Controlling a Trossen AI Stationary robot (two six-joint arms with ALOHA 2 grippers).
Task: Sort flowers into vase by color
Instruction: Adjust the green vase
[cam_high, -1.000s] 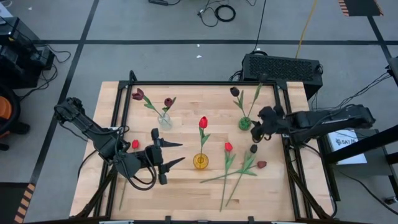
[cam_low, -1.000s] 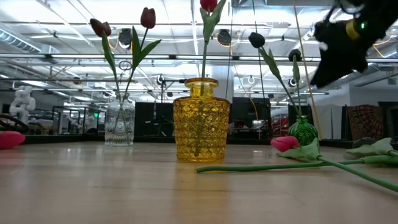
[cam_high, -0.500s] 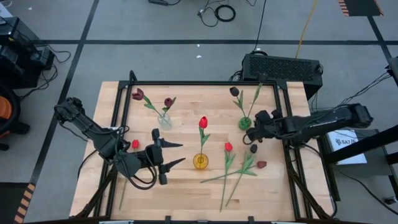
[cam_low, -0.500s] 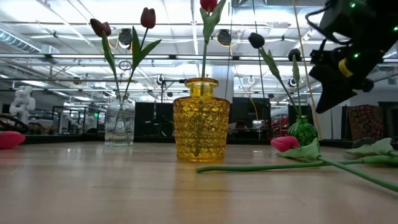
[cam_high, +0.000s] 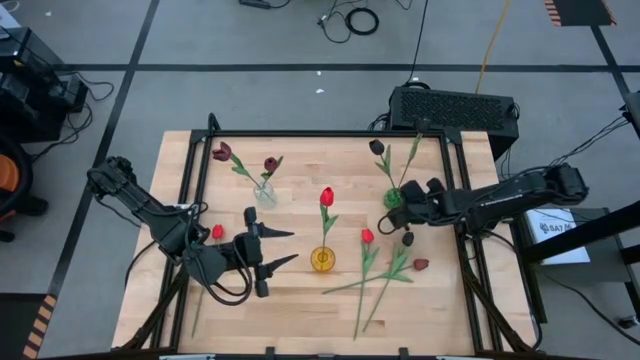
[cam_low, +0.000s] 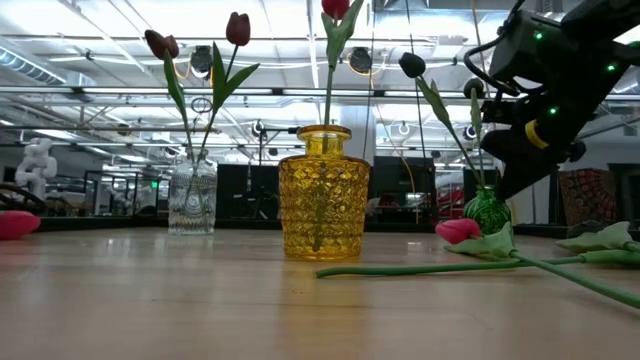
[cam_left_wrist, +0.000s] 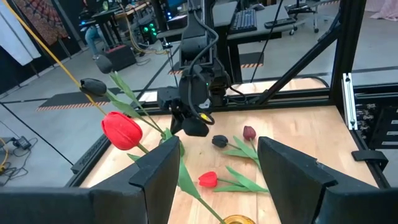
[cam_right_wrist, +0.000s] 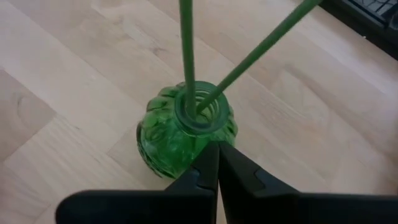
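Flowers (cam_high: 385, 272) lie loose near the tabletop's (cam_high: 290, 300) right front edge; others stand in three vases. Light and bendy, they look best pinched low on the thin stem. The right gripper (cam_high: 400, 213) sits pinched shut, probably empty, by the green vase (cam_right_wrist: 185, 129). The left gripper (cam_high: 280, 245) waits partly open.

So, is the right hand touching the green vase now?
Cannot tell. In the right wrist view the shut right hand overlaps the side of the green vase, but no view shows contact or a gap plainly.
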